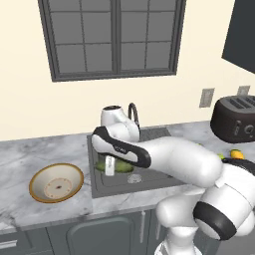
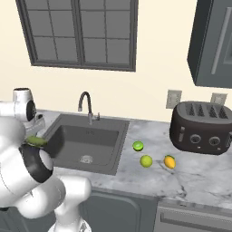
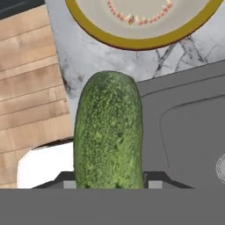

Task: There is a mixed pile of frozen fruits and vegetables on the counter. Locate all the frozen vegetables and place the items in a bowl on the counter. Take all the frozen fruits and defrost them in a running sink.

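Observation:
My gripper (image 1: 110, 166) is shut on the long dark green cucumber (image 1: 121, 167), which hangs above the left part of the dark sink (image 1: 154, 134). The hand view shows the cucumber (image 3: 108, 132) rising between the fingers, with the bowl's golden-tan rim (image 3: 140, 41) just beyond it. On the marble counter (image 1: 30, 154), left of the sink, sits the wide bowl (image 1: 56, 183). To the right of the sink (image 2: 90, 136) lie a bright green lime (image 2: 138, 146), a yellow-green lime (image 2: 146, 161) and a yellow-orange round item (image 2: 169, 161).
A curved dark faucet (image 2: 85, 102) stands behind the basin. A black toaster (image 2: 201, 122) sits at the back right by the wall outlets. Wooden floor (image 3: 30, 66) shows beyond the counter's front edge. A window is above the sink.

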